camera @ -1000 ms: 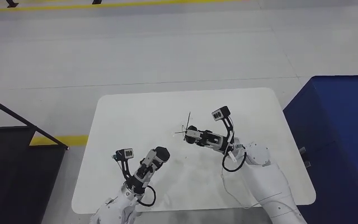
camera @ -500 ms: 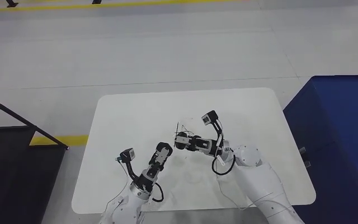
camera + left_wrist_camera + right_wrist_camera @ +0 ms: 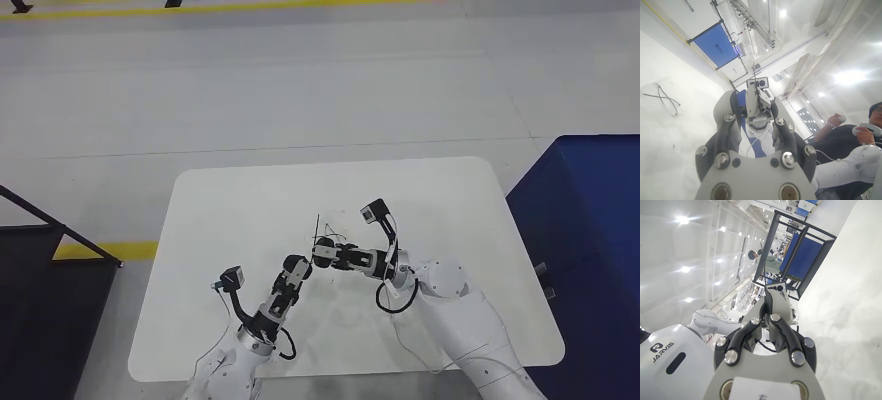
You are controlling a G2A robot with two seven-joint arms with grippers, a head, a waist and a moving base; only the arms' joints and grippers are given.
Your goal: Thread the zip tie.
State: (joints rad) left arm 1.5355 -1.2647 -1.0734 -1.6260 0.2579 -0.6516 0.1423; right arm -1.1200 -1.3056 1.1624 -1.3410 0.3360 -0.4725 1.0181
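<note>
So the right claw (image 3: 769,294) is clenched on the zip tie (image 3: 764,270), pinching it near one end. The rest of the thin black strip sticks out past the tips, held up off the white tabletop (image 3: 430,200). The left claw (image 3: 753,97) is part open, fingers closing, parked nose to nose with the right one near the middle of the tabletop. A couple of loose black ties (image 3: 662,96) lie crossed on the tabletop off to the side.

Wht arms (image 3: 470,320), grey fingers (image 3: 753,311), slvr screws (image 3: 798,355)
</note>
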